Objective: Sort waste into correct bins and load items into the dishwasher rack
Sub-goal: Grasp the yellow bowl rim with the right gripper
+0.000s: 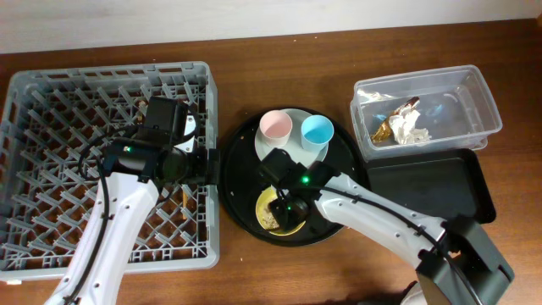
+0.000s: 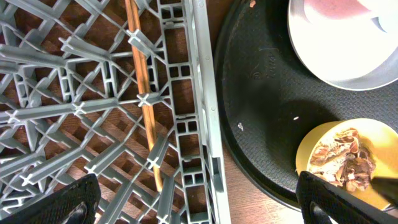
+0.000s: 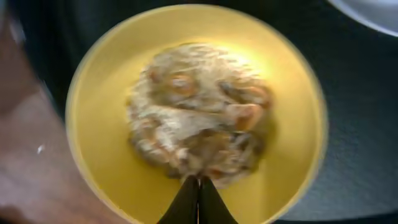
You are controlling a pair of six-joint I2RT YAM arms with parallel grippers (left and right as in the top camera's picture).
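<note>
Pointing at the yellow bowl (image 3: 93, 130), right gripper (image 3: 198, 194) tips pressed together.
Scraps (image 3: 199, 112) look crumbly; the bowl's stiff rim probably grips better.

Overhead was evenly lit and sharp, soft shadows only. Right wrist was blurred throughout, yellow bowl (image 3: 106, 155) smeared at its rim. Left wrist was sharp, plate (image 2: 348, 62) blown out upper right.

No text, label, brand or number can be read; a faint embossed mark on the big round black tray (image 2: 261, 112) is illegible.
</note>
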